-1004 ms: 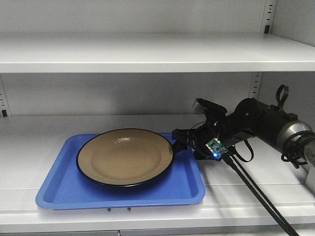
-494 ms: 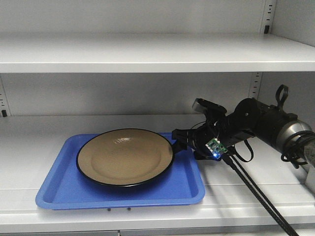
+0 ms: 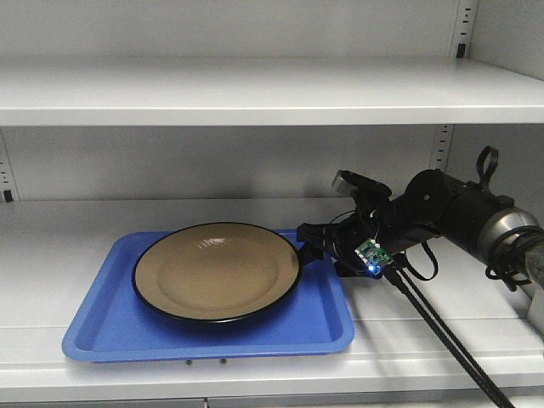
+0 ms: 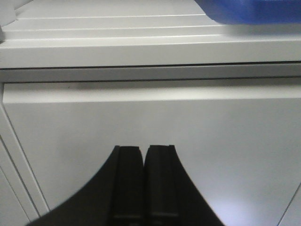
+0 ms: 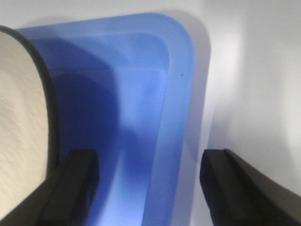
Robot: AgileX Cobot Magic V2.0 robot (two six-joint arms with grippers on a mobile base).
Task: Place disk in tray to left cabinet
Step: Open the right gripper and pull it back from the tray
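Note:
The tan disk (image 3: pixel 217 270) with its black rim lies flat in the blue tray (image 3: pixel 102 327), which rests on the middle shelf of the grey left cabinet (image 3: pixel 255 89). My right gripper (image 3: pixel 313 246) is open at the tray's right end. In the right wrist view its gripper (image 5: pixel 149 157) straddles the tray's right rim (image 5: pixel 181 94): one finger is inside the tray next to the disk's edge (image 5: pixel 19 117), the other is over the bare shelf. My left gripper (image 4: pixel 143 148) is shut and empty, low in front of the cabinet, with the tray's underside (image 4: pixel 249 12) above it.
An upper shelf (image 3: pixel 255 106) hangs over the tray. Slotted uprights (image 3: pixel 440 144) stand at the back right. The right arm's cables (image 3: pixel 442 331) run down past the shelf's front edge. A grey panel (image 4: pixel 150 122) fills the left wrist view below the shelf lip.

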